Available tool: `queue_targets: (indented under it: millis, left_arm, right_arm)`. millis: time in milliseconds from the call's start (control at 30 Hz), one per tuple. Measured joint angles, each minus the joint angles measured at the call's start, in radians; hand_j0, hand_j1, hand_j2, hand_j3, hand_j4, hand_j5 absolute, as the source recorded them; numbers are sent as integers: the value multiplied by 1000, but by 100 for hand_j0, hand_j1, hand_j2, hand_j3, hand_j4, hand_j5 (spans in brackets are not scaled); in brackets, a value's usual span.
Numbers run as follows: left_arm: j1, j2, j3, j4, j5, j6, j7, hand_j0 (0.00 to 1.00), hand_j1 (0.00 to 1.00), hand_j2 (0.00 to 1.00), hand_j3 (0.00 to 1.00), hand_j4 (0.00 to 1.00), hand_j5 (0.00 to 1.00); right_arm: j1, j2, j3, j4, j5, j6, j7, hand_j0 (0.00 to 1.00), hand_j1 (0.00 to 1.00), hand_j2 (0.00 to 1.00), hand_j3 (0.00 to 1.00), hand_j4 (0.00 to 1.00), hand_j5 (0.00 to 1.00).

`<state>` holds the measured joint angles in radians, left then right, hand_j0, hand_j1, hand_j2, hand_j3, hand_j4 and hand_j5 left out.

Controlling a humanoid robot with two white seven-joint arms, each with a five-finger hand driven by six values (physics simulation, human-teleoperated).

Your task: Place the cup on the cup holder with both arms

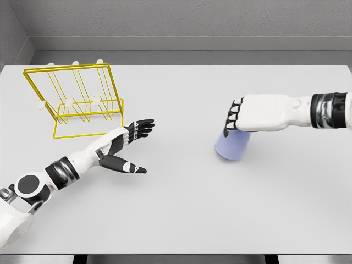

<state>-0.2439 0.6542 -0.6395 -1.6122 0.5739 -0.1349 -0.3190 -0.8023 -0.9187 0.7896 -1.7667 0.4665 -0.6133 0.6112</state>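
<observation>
Fingers (235, 113) of right hand (258, 113) hide cup (232, 146) top.

No text, label, brand, number or sign can be read anywhere in this view

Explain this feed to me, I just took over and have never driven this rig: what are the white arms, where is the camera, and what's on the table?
This is one simulated view from the robot's head, looking down at a white table. The two white arms are the robot's own. The left hand, near the picture's left, is open and holds nothing. The right hand comes in from the right, its fingers curled over the top of a pale blue cup that stands upside down on the table. The yellow wire rack at the far left is the cup holder, with no cup on it yet.
</observation>
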Motion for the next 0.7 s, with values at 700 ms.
queue_targets:
  millis: [700]
  left_arm:
    - [-2, 0, 2, 2, 0, 0, 0, 100, 100, 100, 100, 100, 100]
  right_arm:
    - [237, -49, -348, 8, -182, 2, 0, 100, 100, 100, 100, 100, 100]
